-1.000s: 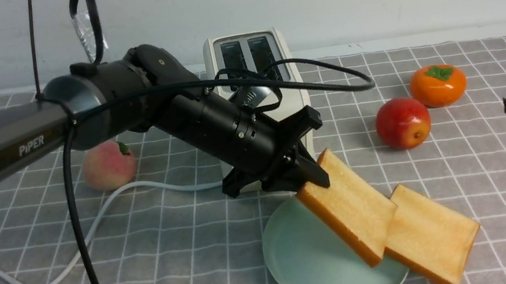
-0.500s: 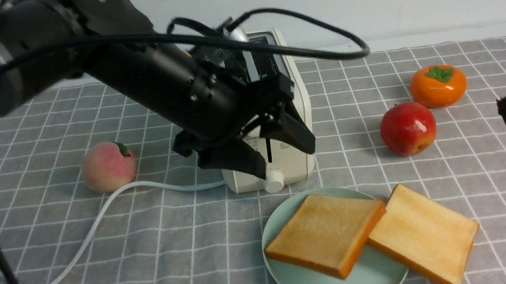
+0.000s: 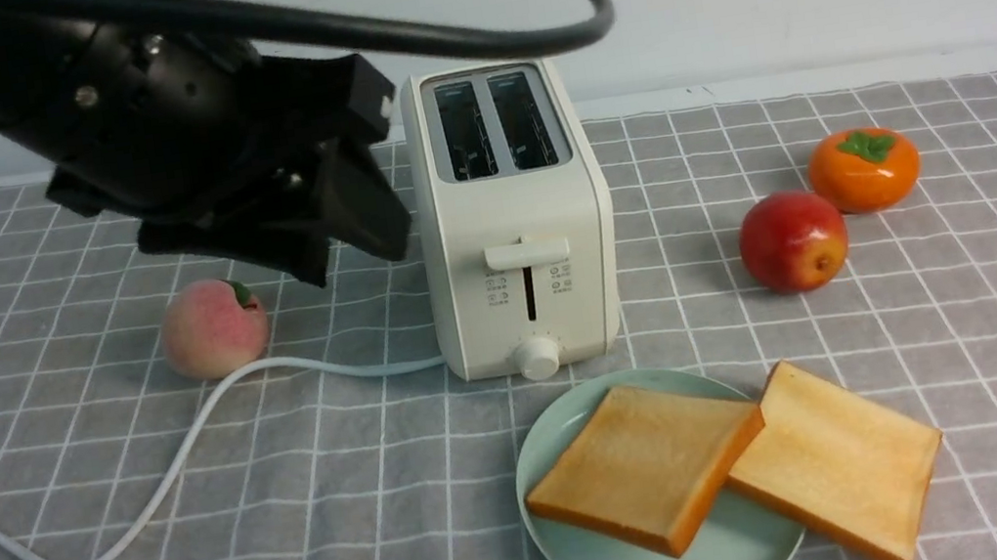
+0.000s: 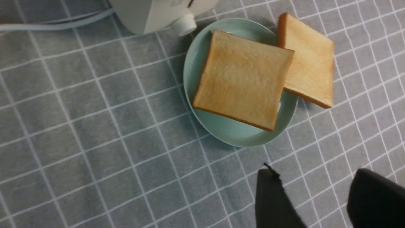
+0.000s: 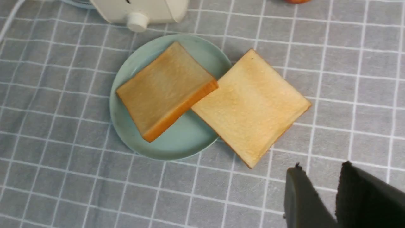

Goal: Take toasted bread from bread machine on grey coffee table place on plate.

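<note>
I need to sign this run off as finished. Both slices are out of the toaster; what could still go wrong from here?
The right slice lies mostly past the plate rim, over the grey coffee table; it may slide off fully or not count as placed. Pushing it inward could shove the left slice or tip the plate. The left gripper, fingers open, hangs high above the table, clear of the bread machine.
</note>
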Available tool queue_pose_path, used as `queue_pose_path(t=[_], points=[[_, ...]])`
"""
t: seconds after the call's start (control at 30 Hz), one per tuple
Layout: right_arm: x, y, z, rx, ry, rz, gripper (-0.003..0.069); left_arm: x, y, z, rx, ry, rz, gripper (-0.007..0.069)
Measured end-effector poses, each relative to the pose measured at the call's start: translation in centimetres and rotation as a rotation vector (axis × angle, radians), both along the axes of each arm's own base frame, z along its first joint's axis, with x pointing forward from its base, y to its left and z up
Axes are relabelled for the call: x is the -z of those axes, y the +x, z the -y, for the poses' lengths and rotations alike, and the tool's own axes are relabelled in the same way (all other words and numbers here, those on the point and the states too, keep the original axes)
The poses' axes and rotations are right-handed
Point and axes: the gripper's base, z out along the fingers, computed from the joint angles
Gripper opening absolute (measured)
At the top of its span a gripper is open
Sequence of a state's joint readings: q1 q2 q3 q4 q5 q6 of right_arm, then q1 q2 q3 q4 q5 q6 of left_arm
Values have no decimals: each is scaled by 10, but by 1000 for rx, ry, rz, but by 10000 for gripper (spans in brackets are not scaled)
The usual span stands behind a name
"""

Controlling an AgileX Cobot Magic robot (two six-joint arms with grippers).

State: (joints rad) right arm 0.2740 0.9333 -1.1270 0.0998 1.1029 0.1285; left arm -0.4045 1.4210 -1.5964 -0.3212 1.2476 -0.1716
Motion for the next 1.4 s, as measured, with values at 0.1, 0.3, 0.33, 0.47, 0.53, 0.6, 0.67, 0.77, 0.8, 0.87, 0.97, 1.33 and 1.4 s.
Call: queue_pose_path(t=[0.1,0.3,0.33,0.47,0.53,0.6,0.67,0.77,0.8,0.87,0.97,1.33,1.4], points=[[-1,-18,8,25,16,148,55,-3,-18,-14,-96,12,-2,162],[31,-60,25,54,33,410,-19,23,-69,-39,-180,31,-70,-14],[50,-72,30,59,32,457,-19,33,-87,-47,-184,36,-83,-14],[92,-90,35,72,50,501,-19,62,-136,-65,-199,5,-123,-14],[107,-94,36,77,57,498,-19,71,-157,-71,-221,-47,-127,-14],[122,-97,37,79,59,488,-19,82,-177,-77,-249,-120,-115,-14],[128,-97,37,80,57,480,-19,87,-189,-82,-264,-165,-71,-14],[132,-97,37,82,59,480,-19,91,-203,-94,-289,-206,71,-14],[132,-97,37,82,60,482,-18,92,-204,-96,-296,-204,113,-14],[131,-97,37,82,61,485,-17,94,-205,-102,-309,-178,190,-14],[131,-97,37,88,74,483,-16,94,-204,-108,-326,-130,253,-14],[131,-97,37,90,80,481,-10,97,-201,-113,-341,-71,289,-14],[131,-97,37,90,80,481,-8,103,-201,-115,-337,-51,319,-14]])
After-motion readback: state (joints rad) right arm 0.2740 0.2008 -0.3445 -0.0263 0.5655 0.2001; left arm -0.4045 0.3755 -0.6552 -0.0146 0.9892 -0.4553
